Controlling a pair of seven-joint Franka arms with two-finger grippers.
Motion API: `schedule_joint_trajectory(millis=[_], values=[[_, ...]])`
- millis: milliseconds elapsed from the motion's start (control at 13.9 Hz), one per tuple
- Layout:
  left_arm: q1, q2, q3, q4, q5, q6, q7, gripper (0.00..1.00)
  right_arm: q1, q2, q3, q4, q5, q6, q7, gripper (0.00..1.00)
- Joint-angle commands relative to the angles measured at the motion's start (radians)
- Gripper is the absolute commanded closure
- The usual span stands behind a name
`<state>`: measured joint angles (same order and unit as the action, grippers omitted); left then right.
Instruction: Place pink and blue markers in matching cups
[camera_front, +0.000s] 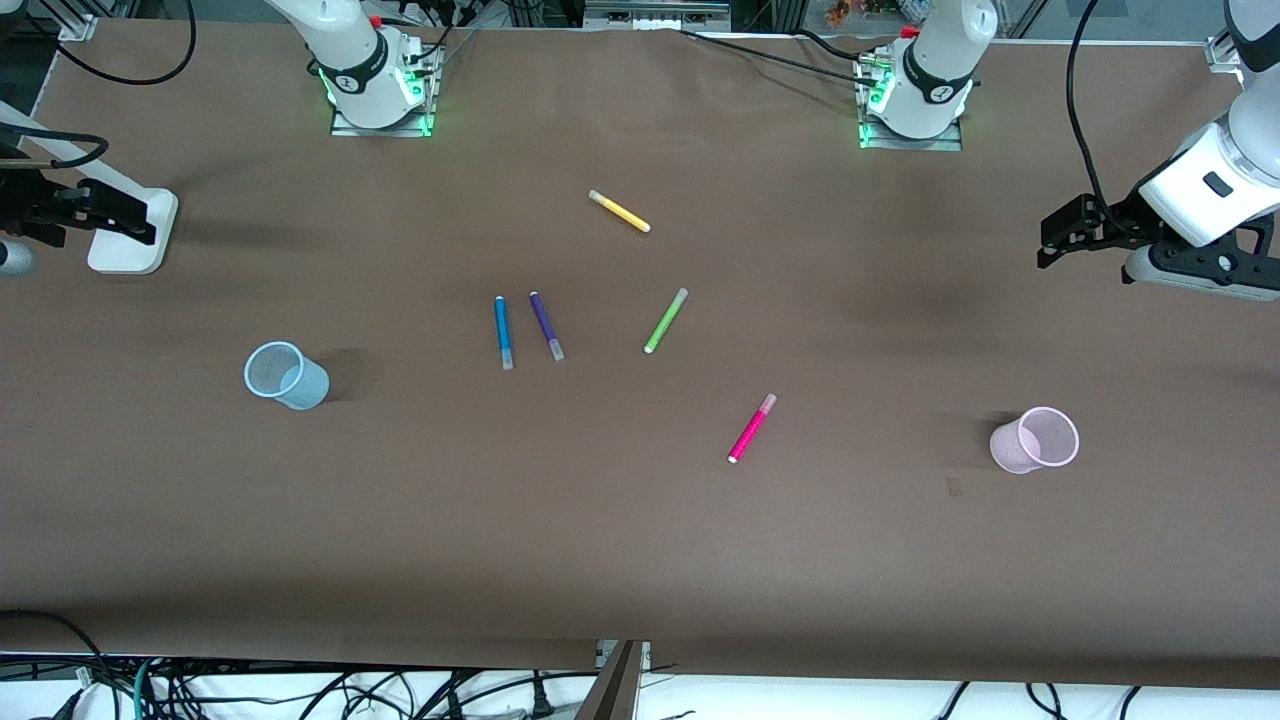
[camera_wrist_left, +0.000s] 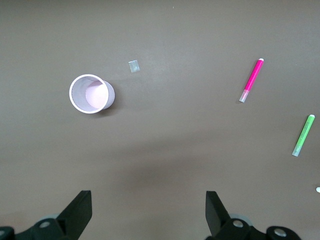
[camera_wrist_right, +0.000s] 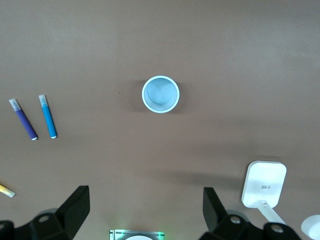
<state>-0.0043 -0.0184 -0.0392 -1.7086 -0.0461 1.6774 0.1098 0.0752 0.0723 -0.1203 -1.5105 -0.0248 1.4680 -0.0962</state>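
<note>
Pink marker (camera_front: 752, 428) (flat) apart from hands

Right gripper (camera_front: 20, 215) cropped by the front view's edge, yellow pen (camera_wrist_right: 6, 190) cut off at the right wrist view's border, small pale scrap (camera_wrist_left: 133, 66) beside pink cup (camera_wrist_left: 91, 94) left unidentified

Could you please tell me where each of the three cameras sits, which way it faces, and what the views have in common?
Front view: high across the brown table, facing both arm bases; shows five pens, both cups.
Left wrist view: looks down past the open left gripper at the pale pink translucent cup, magenta-pink marker and green pen.
Right wrist view: looks down past the open right gripper at the light blue translucent cup, blue marker and purple pen.
Each wrist view shares its items with the front view.
</note>
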Motion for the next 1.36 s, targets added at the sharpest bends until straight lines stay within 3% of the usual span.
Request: schedule_joint_trajectory(millis=[0, 934, 1293], values=[[0.003, -0.014, -0.001, -0.002, -0.017, -0.007, 0.018, 0.0, 0.001, 0.011, 0.008, 0.024, -0.006, -0.005, -0.008, 0.0], [0.003, -0.014, -0.002, -0.002, -0.017, -0.005, 0.013, 0.0, 0.005, 0.012, 0.008, 0.022, -0.003, -0.005, 0.01, 0.0], [0.003, -0.012, -0.005, -0.002, -0.017, -0.005, 0.008, 0.0, 0.011, 0.057, 0.014, 0.022, -0.003, 0.011, 0.012, 0.0]])
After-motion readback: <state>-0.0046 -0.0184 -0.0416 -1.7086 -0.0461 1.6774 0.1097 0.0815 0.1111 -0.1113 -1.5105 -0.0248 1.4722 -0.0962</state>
